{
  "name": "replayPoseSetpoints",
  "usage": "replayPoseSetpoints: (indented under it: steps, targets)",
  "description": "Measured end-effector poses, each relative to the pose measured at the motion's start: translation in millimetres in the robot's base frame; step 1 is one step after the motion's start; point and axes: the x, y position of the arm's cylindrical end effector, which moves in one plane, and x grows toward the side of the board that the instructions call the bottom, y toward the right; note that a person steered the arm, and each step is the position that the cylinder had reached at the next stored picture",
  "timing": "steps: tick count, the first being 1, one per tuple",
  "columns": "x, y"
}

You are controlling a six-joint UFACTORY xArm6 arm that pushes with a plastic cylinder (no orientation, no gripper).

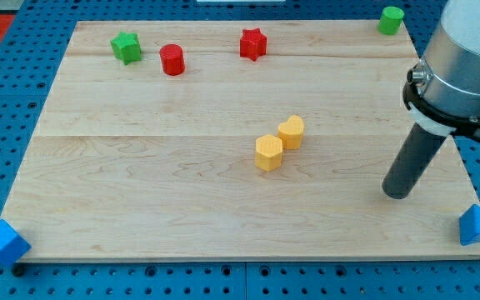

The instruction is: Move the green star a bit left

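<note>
At view's right: my tip (pixel 396 195) | holds nothing | green star (pixel 127 47) top-left.

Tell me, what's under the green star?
Only the wooden board lies under the green star. The patch beneath it is covered. My tip is far off, toward the view's lower right.

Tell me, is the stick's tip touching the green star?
Apart. The camera view shows my tip at the view's lower right, while the green star sits near the top left, with a wide stretch of wooden board between them.
</note>
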Motion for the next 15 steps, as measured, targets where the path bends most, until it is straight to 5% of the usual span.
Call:
replayPoseSetpoints:
  steps: [3, 5, 7, 8, 11, 13, 15]
  targets:
    - [-42.9, 77.4]
    - [-58.0, 63.2]
    - [-175.5, 27.7]
    - [-198.6, 1.2]
    - [-279.8, -197.2]
    - [-280.3, -314.8]
    - [-264.5, -354.1]
